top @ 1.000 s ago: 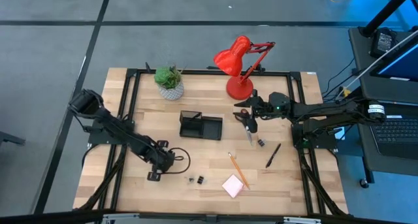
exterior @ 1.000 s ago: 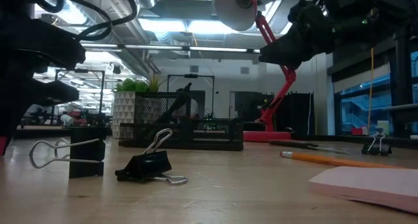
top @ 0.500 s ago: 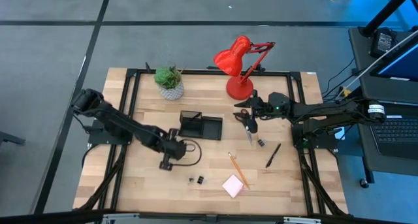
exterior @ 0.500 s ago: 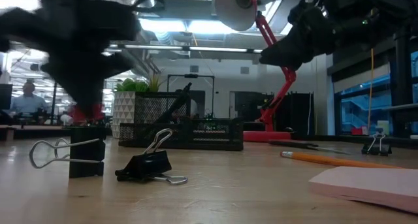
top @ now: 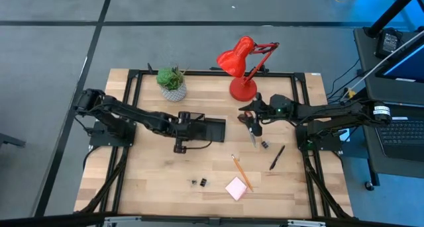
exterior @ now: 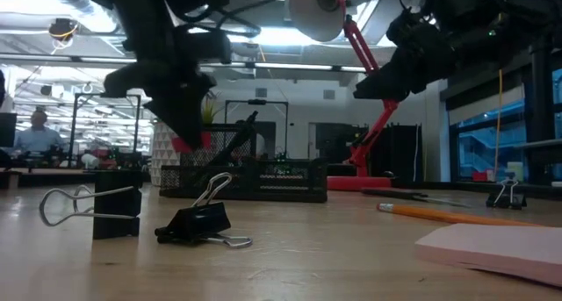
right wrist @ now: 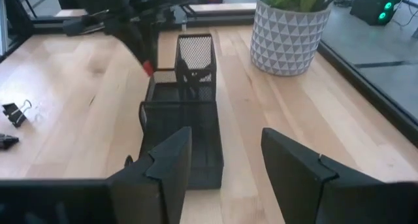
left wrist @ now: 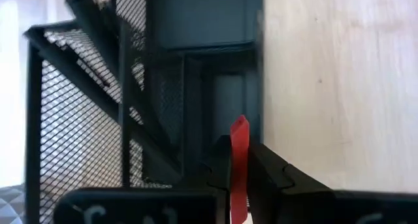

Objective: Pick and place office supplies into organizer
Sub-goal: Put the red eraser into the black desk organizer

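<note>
Black mesh makes the organizer [top: 203,128], which stands in the middle of the wooden surface [top: 132,174]. My left pincer [top: 180,124] is at its left end, pressed together on a small red eraser [left wrist: 239,160] above a compartment. Two black clips [exterior: 195,221] lie near the front edge, with the pink sticky-note pad [top: 236,188] and the orange pencil [top: 240,172] to their right. My right pincer [top: 252,119] hovers with fingers apart over the scissors [top: 252,129], beside a black pen [top: 277,157].

Bright overhead light, soft shadows; left wrist view blurred close up.
</note>
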